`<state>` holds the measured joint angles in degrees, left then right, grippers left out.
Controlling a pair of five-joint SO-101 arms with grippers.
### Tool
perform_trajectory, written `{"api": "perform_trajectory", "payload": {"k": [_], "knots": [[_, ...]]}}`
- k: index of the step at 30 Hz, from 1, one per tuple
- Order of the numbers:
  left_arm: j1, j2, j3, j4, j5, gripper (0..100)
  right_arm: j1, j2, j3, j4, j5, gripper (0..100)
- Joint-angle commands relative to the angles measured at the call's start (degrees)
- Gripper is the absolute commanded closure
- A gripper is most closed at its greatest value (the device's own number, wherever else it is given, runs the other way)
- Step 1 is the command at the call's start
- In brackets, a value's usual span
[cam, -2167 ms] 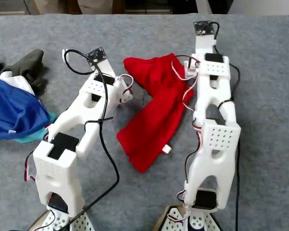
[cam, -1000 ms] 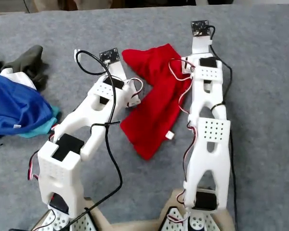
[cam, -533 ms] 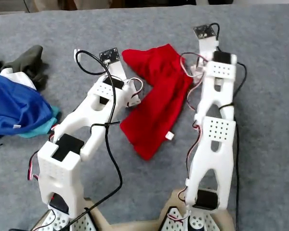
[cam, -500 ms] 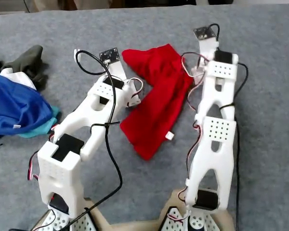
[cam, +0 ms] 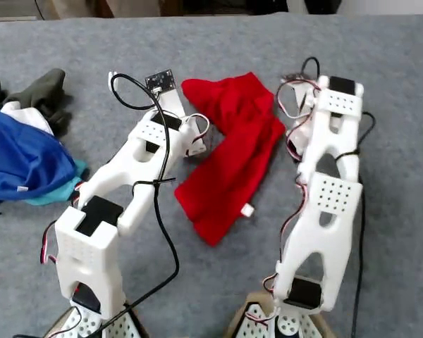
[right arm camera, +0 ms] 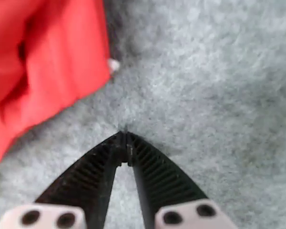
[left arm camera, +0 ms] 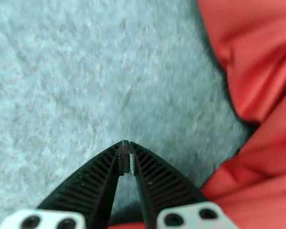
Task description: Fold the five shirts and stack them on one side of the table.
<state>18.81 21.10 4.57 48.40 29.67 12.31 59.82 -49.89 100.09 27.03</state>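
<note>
Status: early stage, no folded shirt and no stack evident.

Item under work: the red shirt lies on the grey table between the two arms, about midway between the left and right edges, running from the far side back toward the arm bases. It is bunched and creased at its far end and drawn into a long, uneven strip. In my judgement this is not a finished fold.

Remaining items: a loose heap sits at the left edge of the table. A blue shirt lies on top, with a teal garment showing under its near side, a white patch at its far side and a dark olive garment beyond. All are crumpled. Whether the heap holds exactly four shirts cannot be settled.

End effectors: the left gripper is clenched, tips together, holding nothing, over bare table just beside the red shirt. The right gripper is likewise clenched and empty, over bare table near the shirt's other side.

Outstanding, by assessment: flatten and fold the red shirt, then fold each heap item, then build the stack at one side
</note>
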Motion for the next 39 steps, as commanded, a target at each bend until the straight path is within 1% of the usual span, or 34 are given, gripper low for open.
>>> {"api": "perform_trajectory", "payload": {"k": [1,4,7,12,16,20,22,24,26,28,30,34,37,39], "knots": [[-0.09,-0.57,-1.14,-0.79,-0.35,98,4.35,-7.16,11.03,0.79,2.46,99.5],[-0.09,-0.57,-1.14,-0.79,-0.35,98,4.97,-14.02,19.74,-3.78,3.34,99.5],[-0.09,-0.57,-1.23,-0.70,-0.35,98,3.56,-21.67,26.86,-7.03,3.43,99.5],[-1.41,-1.10,-1.41,-0.53,-0.35,98,2.51,-35.03,32.48,-12.40,3.08,99.4],[-4.75,-2.24,-2.46,-0.18,-0.35,98,2.51,-47.16,31.34,-11.78,3.08,99.4],[-6.07,-5.41,-4.22,5.63,-0.44,98,3.47,-62.20,30.55,-5.98,3.34,99.4],[-5.98,-7.52,-4.57,8.62,-0.44,98,3.38,-71.96,28.53,-5.89,3.52,99.4],[-5.63,-9.01,-4.22,9.32,-0.44,98,3.38,-81.19,27.03,-7.30,2.20,99.4],[-5.71,-9.27,-3.52,8.70,-0.44,98,3.03,-88.75,27.56,-10.37,-3.08,99.4],[-5.80,-9.19,-1.85,6.42,-0.44,98,2.95,-94.11,30.02,-14.33,-9.32,99.4],[-5.54,-8.84,0.00,3.69,-0.35,98,2.95,-97.80,35.30,-17.05,-12.57,99.4],[-5.01,-8.84,1.05,2.29,-0.35,98,2.51,-104.13,47.25,-25.05,-13.89,99.4],[-4.92,-8.75,1.32,2.29,-0.35,98,2.42,-110.73,50.15,-30.95,-13.98,99.4],[-4.92,-8.66,1.41,2.20,-0.35,98,0.22,-115.03,51.82,-34.64,-14.68,99.4]]}}
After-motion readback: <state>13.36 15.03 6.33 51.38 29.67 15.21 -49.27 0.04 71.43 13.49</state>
